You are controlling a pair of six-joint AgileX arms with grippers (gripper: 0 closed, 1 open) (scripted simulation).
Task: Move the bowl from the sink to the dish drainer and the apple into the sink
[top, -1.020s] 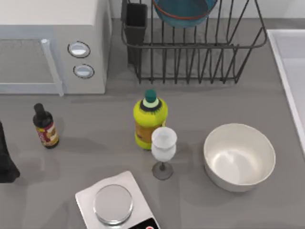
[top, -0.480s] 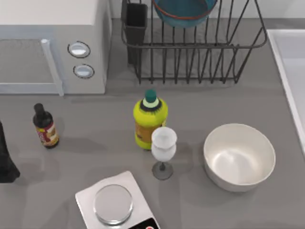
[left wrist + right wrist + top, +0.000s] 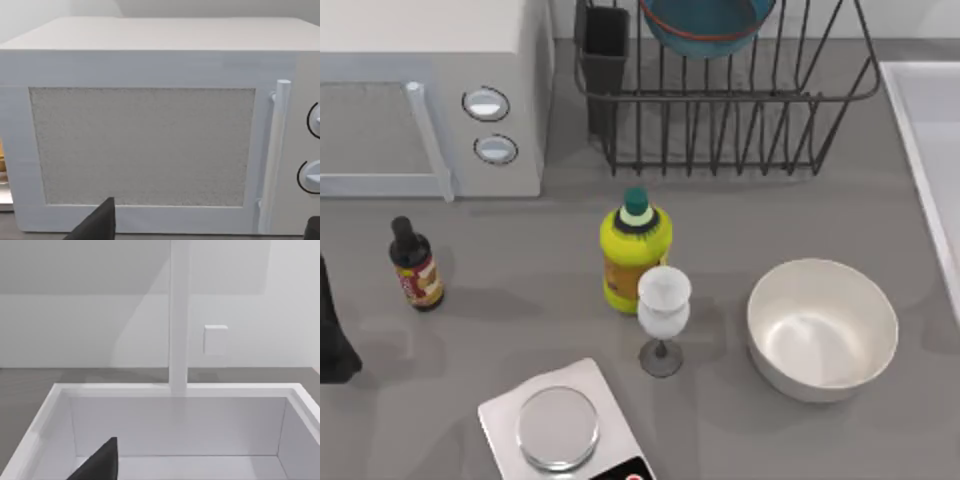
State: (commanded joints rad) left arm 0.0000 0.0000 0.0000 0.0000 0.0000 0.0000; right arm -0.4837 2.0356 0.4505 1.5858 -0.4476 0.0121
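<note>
Bowl is up in the drainer at the top edge of the table, teal and glossy, thin orange-red rim line, sitting among the black wire bars. Dark square cup is at the drainer's left corner.

Sink runs along the right edge: white, rectangular, raised pale rim. From the right wrist the basin has smooth flat walls, with a white post rising behind its far rim. Apple: can't spot it from any angle.

Left arm is parked at the table's left edge, facing the microwave (boxy, white, speckled door panel, bar handle, two round knobs). Left gripper: dark fingertips at both lower corners, well spread. Right gripper sits over the sink; one dark fingertip is visible, so its opening can't be told.

Mid-table: yellow-green bottle with a green cap, frosted stemmed glass touching or just in front of it, large plain white bowl to the right, small dark bottle with a red label, square scale with a round metal pan.
</note>
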